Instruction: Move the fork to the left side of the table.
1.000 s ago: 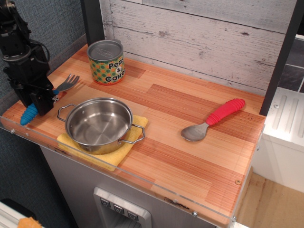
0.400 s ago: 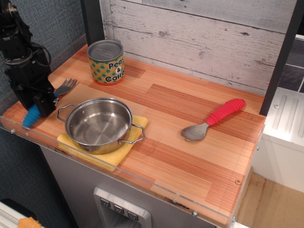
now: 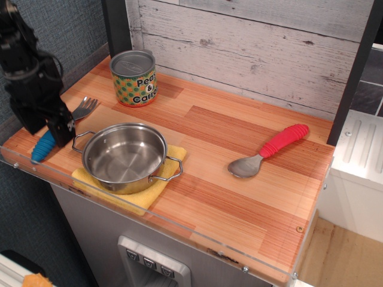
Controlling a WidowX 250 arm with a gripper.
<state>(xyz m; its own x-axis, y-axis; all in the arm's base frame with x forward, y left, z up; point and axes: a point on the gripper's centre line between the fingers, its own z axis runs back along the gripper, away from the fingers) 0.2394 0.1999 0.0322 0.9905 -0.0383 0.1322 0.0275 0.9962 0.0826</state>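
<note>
The fork lies flat at the left end of the table (image 3: 239,125). Its blue ribbed handle (image 3: 43,147) is near the front left corner and its silver tines (image 3: 87,107) point toward the back. My black gripper (image 3: 50,129) hangs just above the middle of the fork and hides the shaft. Its fingers (image 3: 63,130) stand apart on either side of the fork and hold nothing.
A steel pot (image 3: 124,157) on a yellow cloth (image 3: 139,198) sits just right of the fork. A peas-and-carrots can (image 3: 134,78) stands at the back left. A red-handled spoon (image 3: 272,149) lies at the right. A clear acrylic lip (image 3: 24,164) runs along the front edge.
The gripper has let go of the fork, opened and risen slightly. The fork's blue handle now rests on the table, shifted a little.
</note>
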